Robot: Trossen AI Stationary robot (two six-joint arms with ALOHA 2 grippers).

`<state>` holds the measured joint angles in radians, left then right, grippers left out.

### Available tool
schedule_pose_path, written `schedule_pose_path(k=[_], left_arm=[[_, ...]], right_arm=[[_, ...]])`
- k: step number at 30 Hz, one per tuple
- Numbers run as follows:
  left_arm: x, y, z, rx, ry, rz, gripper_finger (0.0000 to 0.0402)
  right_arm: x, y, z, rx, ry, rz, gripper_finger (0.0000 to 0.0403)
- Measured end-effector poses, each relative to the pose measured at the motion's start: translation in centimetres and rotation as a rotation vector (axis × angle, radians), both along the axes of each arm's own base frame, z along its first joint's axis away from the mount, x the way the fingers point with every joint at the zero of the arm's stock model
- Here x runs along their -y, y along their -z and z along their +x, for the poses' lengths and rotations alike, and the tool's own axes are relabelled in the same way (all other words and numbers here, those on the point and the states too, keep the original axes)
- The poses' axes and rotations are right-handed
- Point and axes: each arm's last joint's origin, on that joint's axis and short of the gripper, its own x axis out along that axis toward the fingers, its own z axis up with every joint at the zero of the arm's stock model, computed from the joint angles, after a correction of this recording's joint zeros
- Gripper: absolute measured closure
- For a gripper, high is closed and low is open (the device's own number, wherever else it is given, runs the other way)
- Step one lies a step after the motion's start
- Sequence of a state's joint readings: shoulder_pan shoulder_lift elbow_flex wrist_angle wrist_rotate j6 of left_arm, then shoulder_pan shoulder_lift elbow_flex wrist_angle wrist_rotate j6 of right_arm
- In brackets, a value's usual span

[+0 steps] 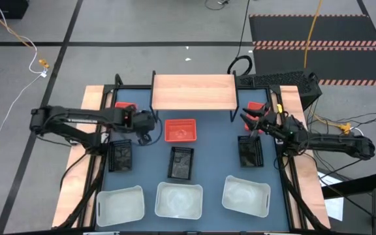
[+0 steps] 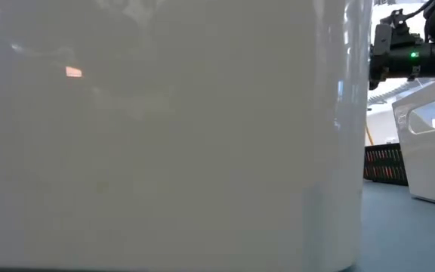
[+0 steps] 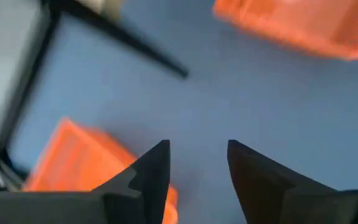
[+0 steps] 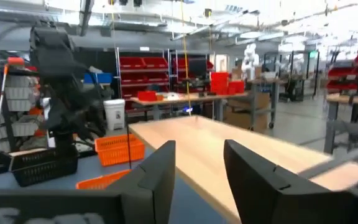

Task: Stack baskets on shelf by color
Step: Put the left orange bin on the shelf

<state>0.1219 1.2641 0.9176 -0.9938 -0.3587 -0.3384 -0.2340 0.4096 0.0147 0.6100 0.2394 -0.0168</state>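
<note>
Seen from above, an empty light-wood shelf [image 1: 192, 92] stands at the blue counter's [image 1: 211, 163] far edge; nine red, black and white plastic baskets wait unstacked. Left claw [image 1: 150, 121], spread, hangs beside a shallow red basket [image 1: 180, 130], likely first pick. Right claw [image 1: 249, 119], spread, hovers near the far right corner

The shelf [image 1: 192, 91] stands at the far edge of the worktop [image 1: 211, 171], centred. Just in front of it lies one shallow basket [image 1: 180, 130]; two more [image 1: 125, 107] [image 1: 256, 108] sit beside its left and right ends. Farther forward of the shelf, three slotted baskets [image 1: 121, 156] [image 1: 181, 162] [image 1: 249, 151] form a row. Farthest from it, along the near edge, stand three deep baskets [image 1: 119, 205] [image 1: 179, 200] [image 1: 246, 195] (the middle one fills the low view).
</note>
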Motion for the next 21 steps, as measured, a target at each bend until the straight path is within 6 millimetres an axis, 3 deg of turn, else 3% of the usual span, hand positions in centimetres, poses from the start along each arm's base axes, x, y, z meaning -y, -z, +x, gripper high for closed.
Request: schedule_pose_path(k=[5,13,17,21], left_arm=[[-1.2,2.8,-1.3,-0.061,-0.224,-0.138,0.0196],[-2.5,5.6,-3.9,-0.116,-0.482,-0.157,0.0164],[-3.0,6.2,-4.5,-0.143,-0.504,-0.157,0.0175],[-3.2,6.3,-4.7,-0.155,-0.488,-0.177,0.0228]], right_arm=[[0.0,-0.1,0.2,0.007,-0.003,-0.013,0.0269],[0.1,0.4,0.6,-0.037,-0.008,0.011,0.0269],[0.1,0.6,0.6,-0.048,-0.009,0.014,0.0269],[0.1,0.6,0.7,-0.056,-0.007,0.009,0.0269]])
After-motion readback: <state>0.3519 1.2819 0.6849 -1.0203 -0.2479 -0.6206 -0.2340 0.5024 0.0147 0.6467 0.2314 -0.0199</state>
